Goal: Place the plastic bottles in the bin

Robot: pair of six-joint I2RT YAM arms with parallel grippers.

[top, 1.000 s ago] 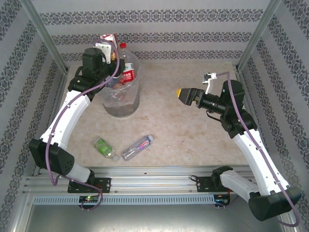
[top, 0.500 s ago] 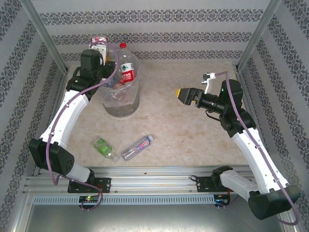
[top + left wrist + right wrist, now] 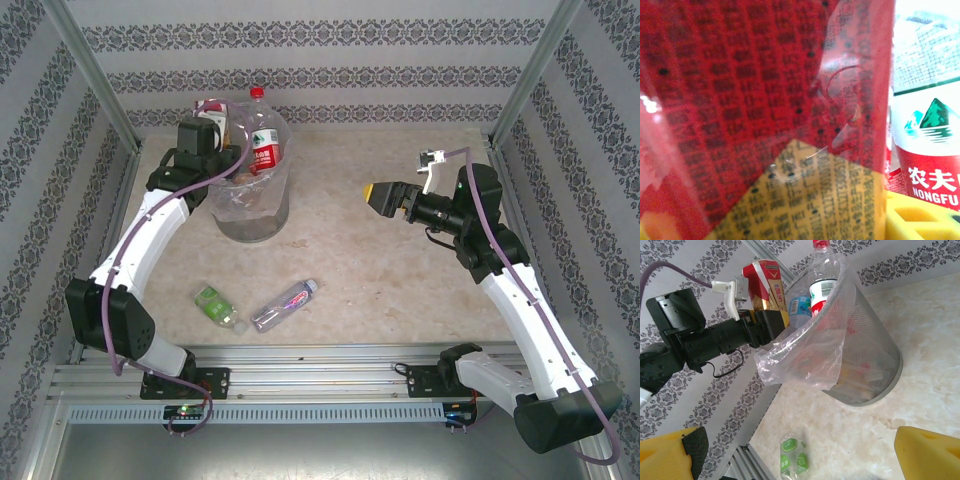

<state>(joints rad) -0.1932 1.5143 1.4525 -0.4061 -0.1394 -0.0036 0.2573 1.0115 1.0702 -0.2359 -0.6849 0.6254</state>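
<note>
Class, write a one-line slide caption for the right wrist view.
Left gripper holds a red-and-gold container beside the bag-lined grey mesh bin; a green-labelled plastic bottle lies on the marbled table.

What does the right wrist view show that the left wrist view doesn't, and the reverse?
Right wrist: the grey bin with its clear bag, a green-labelled bottle lying on the table, and the left hand from outside, by the bin's rim. Left wrist: the held label's fine print, close up. Both: the red-and-gold carton in the left hand, and the red-and-white labelled bottle standing in the bin.
</note>
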